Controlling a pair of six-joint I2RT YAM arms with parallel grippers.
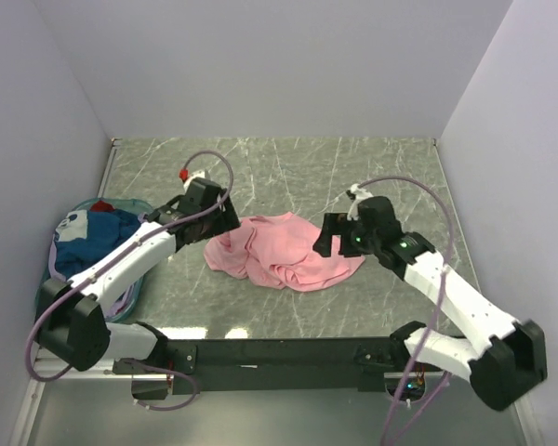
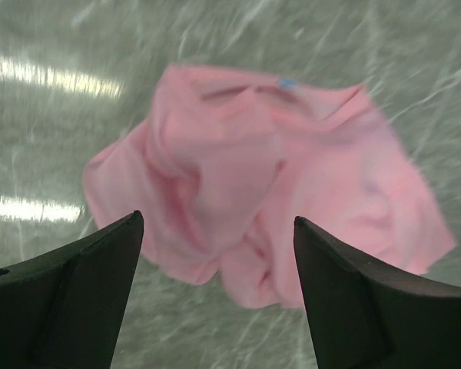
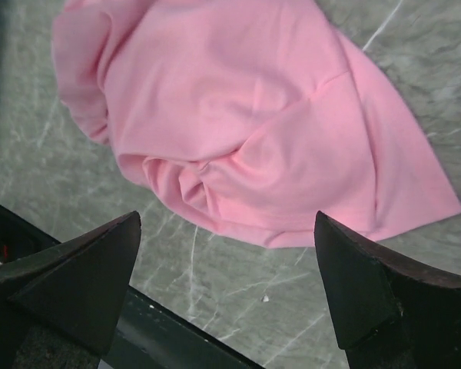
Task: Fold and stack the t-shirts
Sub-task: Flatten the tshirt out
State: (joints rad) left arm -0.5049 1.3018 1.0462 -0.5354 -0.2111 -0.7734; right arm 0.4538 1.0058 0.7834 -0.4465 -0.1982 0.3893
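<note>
A light pink t-shirt (image 1: 284,253) lies crumpled on the green marbled table (image 1: 353,167), its collar with a blue tag (image 2: 288,82) facing away from my left wrist camera. My left gripper (image 1: 227,219) hovers at the shirt's left edge, open, nothing between its fingers (image 2: 100,261). My right gripper (image 1: 327,238) hangs over the shirt's right edge, also open and empty. In the left wrist view the pink t-shirt (image 2: 253,177) spreads out beyond my left gripper (image 2: 217,223). From the right wrist, the pink t-shirt (image 3: 246,123) sits just past my right gripper (image 3: 227,223). More t-shirts (image 1: 98,237), blue, white and red, are bunched at the left.
The bunched shirts fill a teal basket (image 1: 138,206) against the left wall. A black rail (image 1: 279,353) runs along the table's near edge between the arm bases; this black rail (image 3: 177,330) also shows under the right gripper. Grey walls enclose the table on three sides.
</note>
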